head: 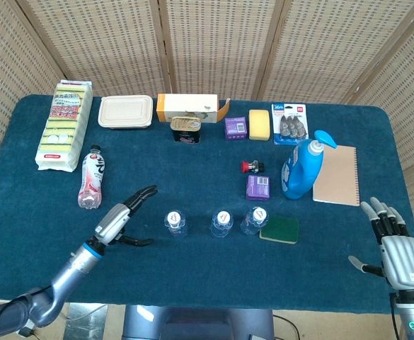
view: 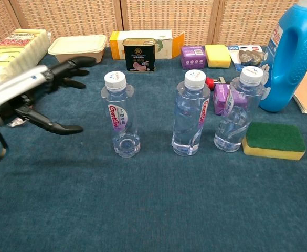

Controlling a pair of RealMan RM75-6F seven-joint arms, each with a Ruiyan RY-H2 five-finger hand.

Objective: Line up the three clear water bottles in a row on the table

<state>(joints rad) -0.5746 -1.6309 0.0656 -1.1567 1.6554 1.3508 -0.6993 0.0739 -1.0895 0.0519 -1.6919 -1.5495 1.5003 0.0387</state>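
Fingers [view: 72, 65] spread, three bottles [view: 189, 113] upright

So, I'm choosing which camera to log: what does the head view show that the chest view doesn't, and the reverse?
Only the head view shows the right hand, open at the table's right edge, the pink bottle lying on its side, and the whole spiral notebook.

Only the chest view shows the bottles' labels side-on and that all three stand upright.

Both show the left hand, open beside the left water bottle without touching it, the middle water bottle, the right water bottle next to the green sponge, and the blue detergent bottle.
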